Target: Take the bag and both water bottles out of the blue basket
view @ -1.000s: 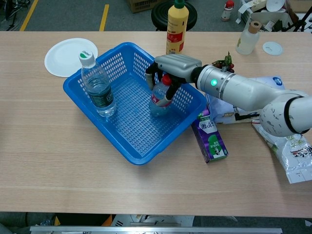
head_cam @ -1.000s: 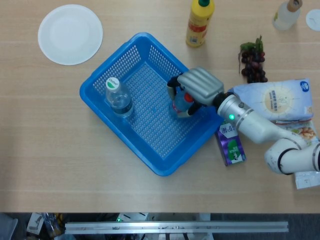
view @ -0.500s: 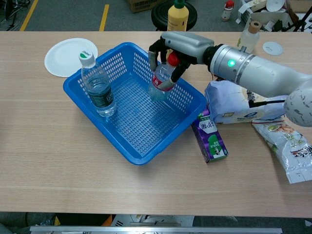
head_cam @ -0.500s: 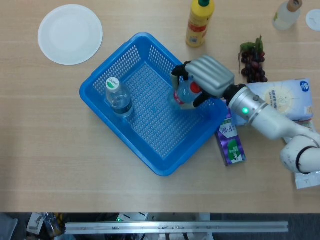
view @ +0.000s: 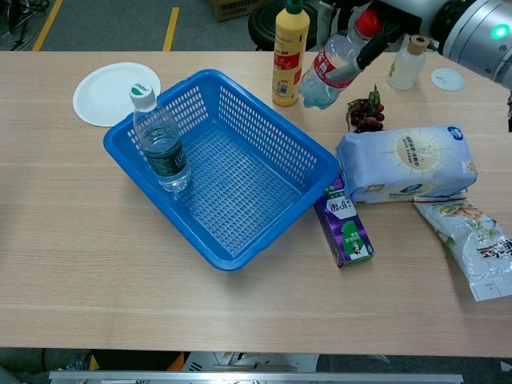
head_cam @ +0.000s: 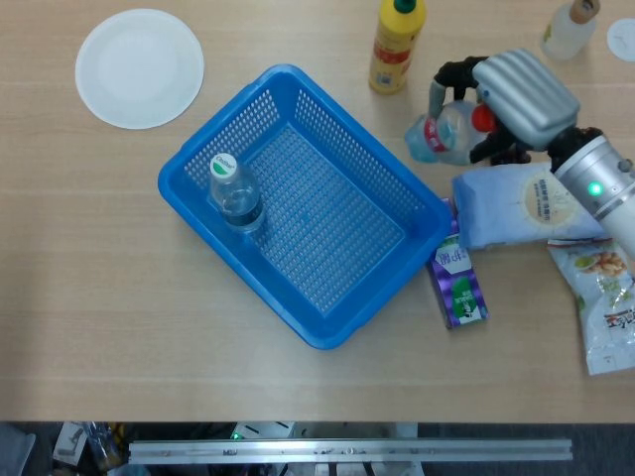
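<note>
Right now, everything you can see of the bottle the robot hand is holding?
The held bottle is clear plastic with a red cap and a red-and-white label. The right robot hand grips it near the neck and cap. It is tilted, base pointing down toward the basket side, and hangs in the air outside the basket, above the table between the yellow bottle and the grapes. Nothing but the hand touches it. Whether it holds water I cannot tell.

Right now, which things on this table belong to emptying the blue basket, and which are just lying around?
Job: blue basket; green-capped bottle standing inside it; red-capped bottle held by the right hand; pale blue bag on the table.

Lying about: white plate, yellow bottle, grapes, purple carton, snack packet.
</note>
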Controlling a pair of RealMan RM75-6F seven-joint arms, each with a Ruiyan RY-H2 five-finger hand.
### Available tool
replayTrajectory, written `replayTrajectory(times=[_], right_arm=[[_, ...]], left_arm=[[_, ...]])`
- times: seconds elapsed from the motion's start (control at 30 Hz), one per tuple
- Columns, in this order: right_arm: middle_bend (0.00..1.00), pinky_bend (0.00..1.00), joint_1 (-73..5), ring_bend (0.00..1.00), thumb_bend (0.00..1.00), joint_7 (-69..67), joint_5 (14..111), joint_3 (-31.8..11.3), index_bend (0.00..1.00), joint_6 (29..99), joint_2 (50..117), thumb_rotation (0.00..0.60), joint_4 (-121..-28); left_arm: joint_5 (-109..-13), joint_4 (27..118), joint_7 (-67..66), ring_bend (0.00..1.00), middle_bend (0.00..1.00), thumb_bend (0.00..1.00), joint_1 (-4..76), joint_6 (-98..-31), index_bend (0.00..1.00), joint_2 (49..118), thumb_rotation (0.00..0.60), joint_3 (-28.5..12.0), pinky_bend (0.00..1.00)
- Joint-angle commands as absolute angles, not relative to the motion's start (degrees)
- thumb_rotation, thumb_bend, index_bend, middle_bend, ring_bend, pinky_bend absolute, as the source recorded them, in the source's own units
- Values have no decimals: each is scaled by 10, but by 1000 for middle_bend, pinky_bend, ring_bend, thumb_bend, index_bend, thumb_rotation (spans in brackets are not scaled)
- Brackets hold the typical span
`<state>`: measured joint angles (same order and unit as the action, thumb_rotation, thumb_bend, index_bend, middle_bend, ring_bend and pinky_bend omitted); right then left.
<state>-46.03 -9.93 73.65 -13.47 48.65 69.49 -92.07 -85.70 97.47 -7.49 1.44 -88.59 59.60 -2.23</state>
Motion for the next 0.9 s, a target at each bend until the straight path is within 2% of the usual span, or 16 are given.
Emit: replayTrajectory(times=[0.03,0.63,0.8,0.9], right_arm=[[531,852,-460,551,145,-83,717,-127,609,471,697,600,-895],[531,848,-490,551,105,-90,696,-96,609,395,865,600,-673],[520,800,-497,538,92,-96,700,-93,608,381,900,600,-627],[457,736,-500,481,87,-99,703,-89,536,367,907,600,-617]], left_arm=[[-858,976,-77,237,275,229,14,-887,196,597,600,-21,347],[-858,986,-88,237,275,228,14,-889,196,595,600,-22,337],[-856,989,-91,237,275,228,15,-886,196,595,600,-22,337],[-857,989,-92,237,275,228,15,-886,196,596,600,-21,337]])
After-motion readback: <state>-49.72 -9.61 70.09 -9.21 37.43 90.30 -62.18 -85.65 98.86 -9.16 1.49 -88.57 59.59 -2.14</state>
